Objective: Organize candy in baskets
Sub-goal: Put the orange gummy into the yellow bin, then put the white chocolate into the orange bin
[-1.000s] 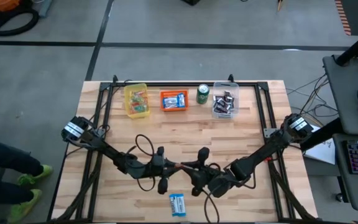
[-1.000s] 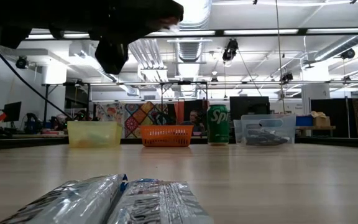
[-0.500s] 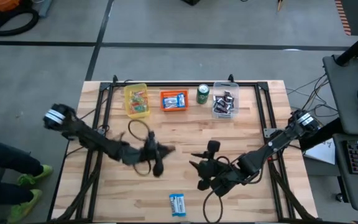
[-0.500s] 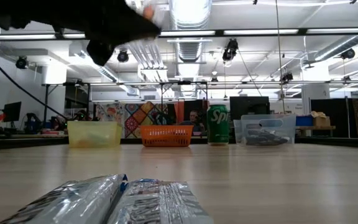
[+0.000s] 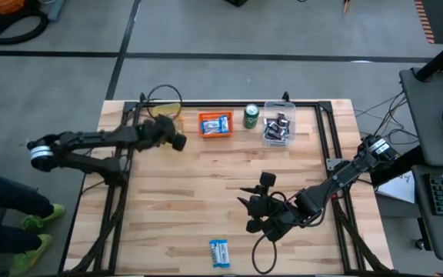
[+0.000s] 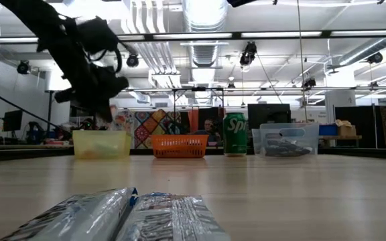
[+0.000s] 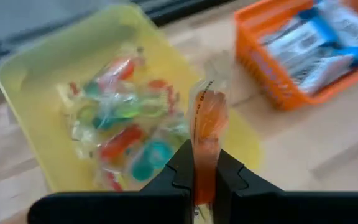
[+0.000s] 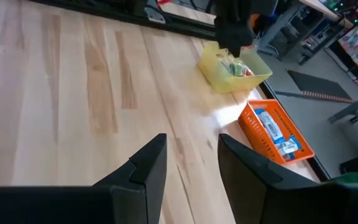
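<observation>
My left gripper [image 7: 205, 177] is shut on an orange sweet in a clear wrapper [image 7: 207, 124]. It hangs over the yellow basket [image 7: 36, 124], which holds several coloured sweets. In the high view this gripper [image 5: 177, 141] covers most of the yellow basket [image 5: 171, 110]. The orange basket [image 5: 215, 124] holds blue-and-white bars, and the clear basket [image 5: 278, 125] holds dark mini bars. One blue-and-white bar [image 5: 219, 252] lies flat on the table by the near edge. My right gripper [image 5: 244, 208] is open above the table's middle, touching nothing. My left gripper pinches the orange sweet between its two fingers [image 7: 182, 171] at the wrapper's lower part [image 7: 206, 158]. The rest of the sweet sticks out past the fingertips. It is lifted clear, above the yellow basket's side nearest the orange basket.
A green soda can [image 5: 251, 116] stands between the orange and clear baskets along the far edge. A dark frame [image 5: 229, 103] borders the table behind them. Bare wood [image 5: 206, 169] lies between the baskets and my right gripper. The room beyond shows in the low view.
My left gripper has swung from the table's middle toward the far left, down and over to the yellow basket, carrying the orange sweet. My right gripper has drawn back a little toward the table's right and then stayed still.
</observation>
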Motion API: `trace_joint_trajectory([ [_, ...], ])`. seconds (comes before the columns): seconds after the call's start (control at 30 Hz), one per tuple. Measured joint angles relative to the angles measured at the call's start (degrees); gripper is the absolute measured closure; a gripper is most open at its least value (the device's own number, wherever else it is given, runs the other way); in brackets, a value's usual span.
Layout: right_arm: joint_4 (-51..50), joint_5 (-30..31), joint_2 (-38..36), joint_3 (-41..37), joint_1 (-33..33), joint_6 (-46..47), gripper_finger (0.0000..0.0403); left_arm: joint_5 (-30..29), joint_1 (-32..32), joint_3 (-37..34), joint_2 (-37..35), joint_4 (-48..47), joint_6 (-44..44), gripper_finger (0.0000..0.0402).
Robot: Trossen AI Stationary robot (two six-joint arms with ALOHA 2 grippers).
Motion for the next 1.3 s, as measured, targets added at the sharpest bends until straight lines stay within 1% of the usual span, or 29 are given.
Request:
trace_joint_trajectory([
  [0.07, 0.11, -0.01, 0.0, -0.08, 0.0, 0.05, 0.0271, 3.98, 3.79, -0.16, 0.75, -0.08, 1.91, 0.04],
  [0.2, -0.11, -0.03, 0.0, -0.26, 0.0, 0.28, 0.0271, 4.8, 7.52, -0.18, 2.61, -0.11, 3.26, 0.0393],
  [0.43, -0.97, -0.47, 0.02, -0.39, 0.0, 1.44, 0.0271, 4.64, 8.17, -0.16, 4.22, -0.01, 4.41, 0.0346],
  [0.63, -1.0, -0.63, 0.02, -0.39, 0.0, 1.88, 0.0271, 5.08, 7.94, -0.16, 3.87, -0.01, 4.51, 0.03],
  [0.73, -1.02, -2.46, 0.02, -0.39, 0.0, 2.27, 0.0271, 5.47, 7.2, -0.16, 3.54, -0.08, 4.51, 0.0286],
  [0.87, -0.97, -4.99, 0.07, -0.51, 0.0, 2.97, 0.0271, 7.9, 5.43, -0.16, 2.67, -0.02, 4.53, 0.0275],
  [1.03, -0.72, -5.87, 0.07, -1.02, 0.0, 3.86, 0.0271, 10.11, 1.6, -0.16, 0.06, -0.01, 3.04, 0.0274],
  [1.17, 0.51, -8.82, 0.07, -2.22, 0.0, 4.97, 0.0271, 10.7, -4.17, -0.16, -2.59, 0.12, 0.62, 0.0274],
  [1.3, 6.43, -11.36, 0.09, -5.55, 0.0, 4.36, 0.0271, 10.17, -12.7, -0.16, -3.92, 2.43, -2.26, 0.0274],
])
